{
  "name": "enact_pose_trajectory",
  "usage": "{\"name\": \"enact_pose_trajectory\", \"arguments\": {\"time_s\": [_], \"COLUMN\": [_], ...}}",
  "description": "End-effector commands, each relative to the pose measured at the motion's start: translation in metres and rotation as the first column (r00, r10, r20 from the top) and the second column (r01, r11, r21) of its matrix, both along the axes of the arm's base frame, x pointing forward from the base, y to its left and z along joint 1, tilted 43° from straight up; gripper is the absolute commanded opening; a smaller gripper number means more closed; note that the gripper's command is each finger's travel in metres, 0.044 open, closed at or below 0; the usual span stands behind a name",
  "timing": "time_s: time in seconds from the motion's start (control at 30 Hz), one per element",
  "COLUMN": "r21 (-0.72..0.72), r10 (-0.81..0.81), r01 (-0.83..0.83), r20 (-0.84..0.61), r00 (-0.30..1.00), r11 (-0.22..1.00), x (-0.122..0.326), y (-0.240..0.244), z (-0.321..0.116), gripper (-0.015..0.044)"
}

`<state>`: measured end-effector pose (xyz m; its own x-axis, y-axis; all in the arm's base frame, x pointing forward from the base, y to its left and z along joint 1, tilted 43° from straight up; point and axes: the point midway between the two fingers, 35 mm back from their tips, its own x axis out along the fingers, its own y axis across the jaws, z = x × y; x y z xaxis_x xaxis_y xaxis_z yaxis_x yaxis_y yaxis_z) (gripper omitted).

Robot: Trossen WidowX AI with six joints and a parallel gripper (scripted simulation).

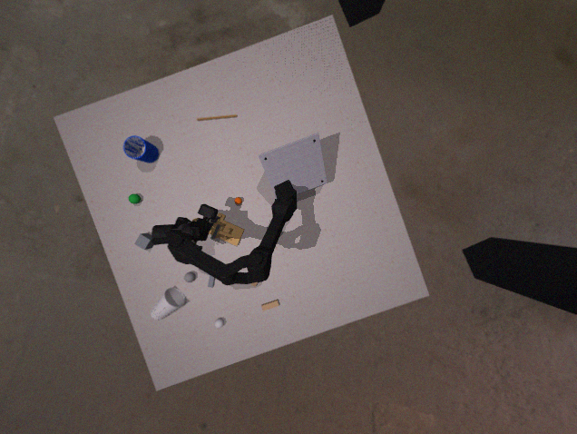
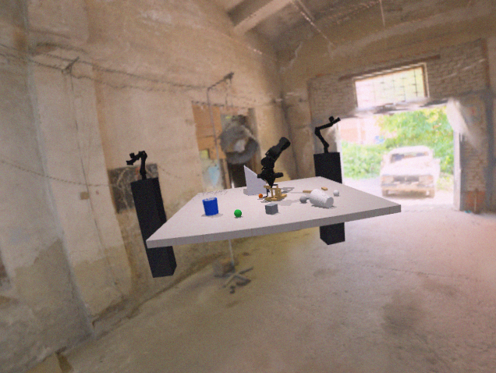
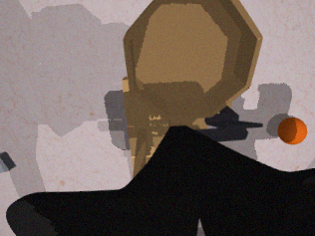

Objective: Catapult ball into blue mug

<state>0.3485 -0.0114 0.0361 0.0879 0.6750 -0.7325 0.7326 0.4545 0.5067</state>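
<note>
The tan catapult point(image 1: 234, 232) point(image 2: 275, 195) stands on the table under the arm. Its octagonal cup point(image 3: 181, 41) looks empty in the wrist view. My gripper point(image 2: 271, 184) point(image 3: 177, 133) is shut with nothing seen between the fingertips; they overlap the catapult just below the cup in the wrist view. Whether they touch it cannot be told. In the top view the arm hides the fingertips. An orange ball point(image 1: 238, 201) point(image 2: 260, 196) point(image 3: 292, 130) lies on the table beside the catapult. The blue mug point(image 1: 150, 152) point(image 2: 210, 207) stands upright, apart from the catapult.
A green ball point(image 1: 134, 198) point(image 2: 237, 213) and grey cube point(image 1: 143, 241) point(image 2: 271, 208) lie towards the mug's edge. A white cup point(image 1: 163, 306) point(image 2: 320, 198) lies tipped near a grey ball point(image 1: 190, 276) and white ball point(image 1: 220, 322). A wooden stick point(image 1: 217, 118), wooden block point(image 1: 270, 305) and slanted panel point(image 1: 294, 161) are farther out.
</note>
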Motion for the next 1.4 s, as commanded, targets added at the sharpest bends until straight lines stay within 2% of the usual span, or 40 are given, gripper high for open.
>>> {"name": "enact_pose_trajectory", "arguments": {"time_s": [0.0,0.97,1.27,1.37], "r21": [0.003,0.003,0.001,0.0], "r10": [-0.003,-0.003,-0.004,-0.003], "r01": [0.003,0.003,0.004,0.003], "r20": [-0.004,-0.003,0.005,0.003], "r00": [1.0,1.0,1.0,1.0], "r11": [1.0,1.0,1.0,1.0], "x": [0.003,0.012,0.012,0.017], "y": [0.002,0.025,0.021,0.008], "z": [-0.007,-0.041,-0.034,-0.029], "gripper": [0.0,0.0,0.0,0.0079]}}
